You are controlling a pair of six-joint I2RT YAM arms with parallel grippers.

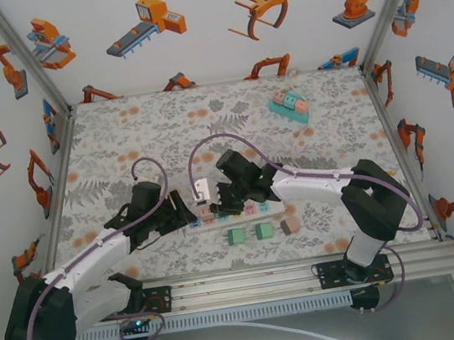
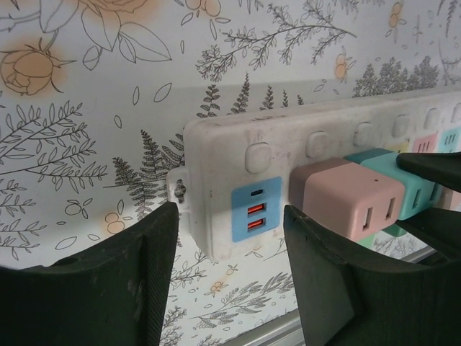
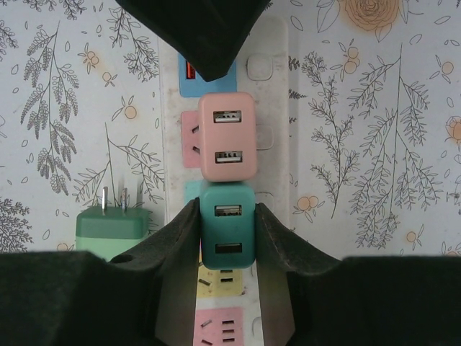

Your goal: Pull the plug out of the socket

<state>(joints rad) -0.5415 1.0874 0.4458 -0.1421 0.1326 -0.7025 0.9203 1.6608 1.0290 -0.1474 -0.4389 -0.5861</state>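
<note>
Black right pincer (image 3: 227, 216) is clamped on the smooth, boxy teal plastic USB plug (image 3: 227, 238), seated in the white plastic power strip (image 3: 274, 94) on the floral-print bench (image 1: 161, 120). Grip step looks done; next comes a straight pull out. Left pincer (image 2: 229, 223) straddles the strip's end, not pinching it yet.

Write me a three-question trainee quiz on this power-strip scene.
1. True or false: the right gripper is closed on the teal plug plugged into the power strip.
2. The green plug is: A) plugged into the strip; B) lying loose on the table; C) stacked on the teal plug.
3. Which seated plug is nearer the strip's USB ports?
Key: 1 true; 2 B; 3 the pink plug.
</note>
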